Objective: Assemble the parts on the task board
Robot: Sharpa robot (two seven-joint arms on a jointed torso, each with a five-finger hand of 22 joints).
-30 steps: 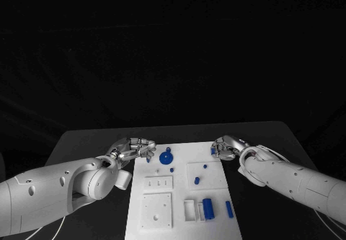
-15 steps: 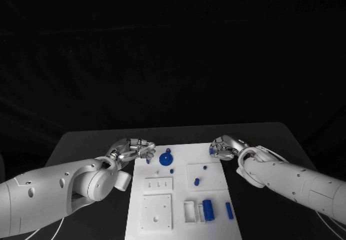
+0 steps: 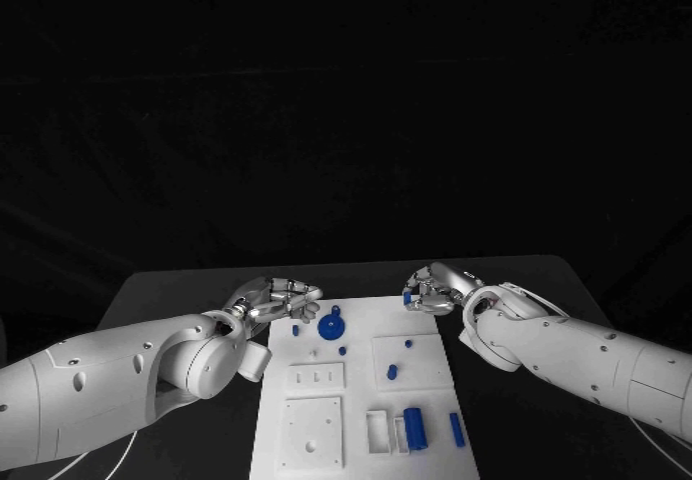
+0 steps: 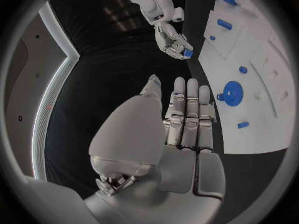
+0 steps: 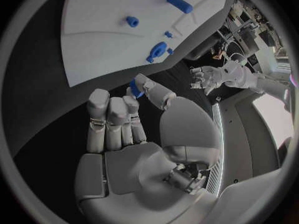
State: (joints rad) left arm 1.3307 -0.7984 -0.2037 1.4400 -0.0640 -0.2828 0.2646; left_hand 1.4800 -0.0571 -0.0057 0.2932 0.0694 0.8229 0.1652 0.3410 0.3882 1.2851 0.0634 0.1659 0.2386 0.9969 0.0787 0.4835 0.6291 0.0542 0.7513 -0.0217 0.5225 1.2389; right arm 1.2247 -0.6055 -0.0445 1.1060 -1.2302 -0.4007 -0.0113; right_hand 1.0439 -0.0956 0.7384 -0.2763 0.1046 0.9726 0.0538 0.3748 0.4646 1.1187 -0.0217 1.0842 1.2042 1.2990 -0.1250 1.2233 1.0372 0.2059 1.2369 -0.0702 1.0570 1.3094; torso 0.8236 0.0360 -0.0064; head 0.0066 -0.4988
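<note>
A small blue part (image 3: pixel 408 297) is pinched in the right hand (image 3: pixel 433 289) above the far right corner of the flat white task board (image 3: pixel 366 400). The left hand (image 3: pixel 274 299), fingers straight and empty, is held at the far left corner.

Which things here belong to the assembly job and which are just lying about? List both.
Job: task board; round blue part; blue block; small blue part pinched in right hand; left hand.
Lying about: black table.
</note>
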